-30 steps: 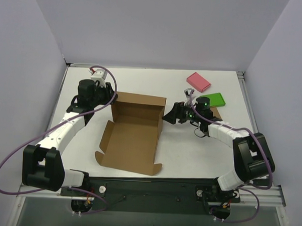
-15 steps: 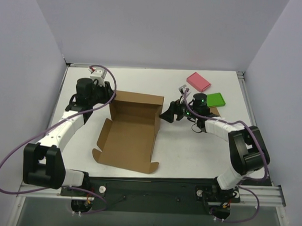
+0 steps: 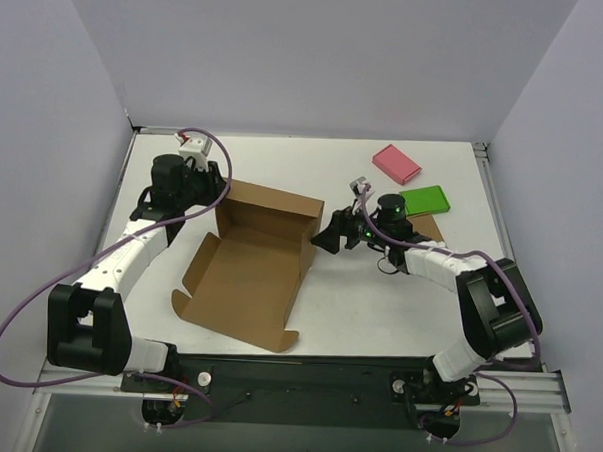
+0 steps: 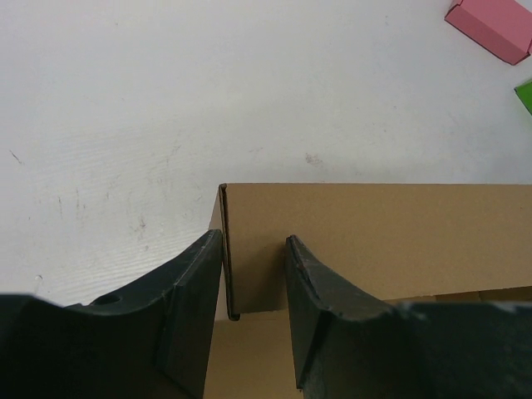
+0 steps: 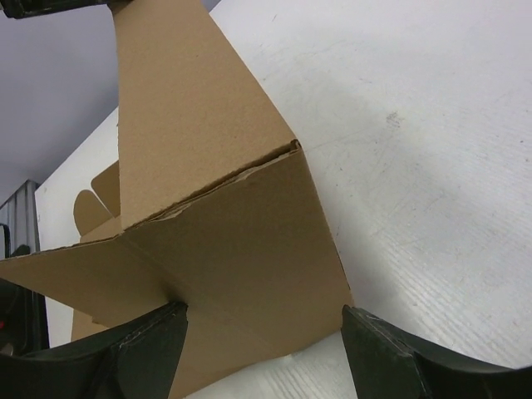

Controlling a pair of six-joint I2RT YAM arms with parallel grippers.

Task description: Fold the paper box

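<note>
The paper box [image 3: 249, 274] is a brown cardboard sheet lying left of centre, with its back wall and right side wall raised. My left gripper [image 3: 205, 190] is at the box's back left corner. In the left wrist view its jaws [image 4: 253, 249] are open and straddle the folded left end of the back wall [image 4: 374, 233], with the left finger against the flap's edge. My right gripper [image 3: 319, 239] is at the raised right side wall. In the right wrist view its jaws [image 5: 264, 320] are wide open, and the box's side wall [image 5: 233, 241] lies between them.
A pink block [image 3: 396, 163] and a green block [image 3: 425, 200] lie at the back right. A small brown block [image 3: 430, 228] is partly hidden behind my right arm. The pink block [image 4: 495, 25] also shows in the left wrist view. Light grey walls close in the table on three sides.
The box has slid left and turned a little clockwise. My right gripper has moved left with it against the side wall. My left gripper has shifted slightly left.
</note>
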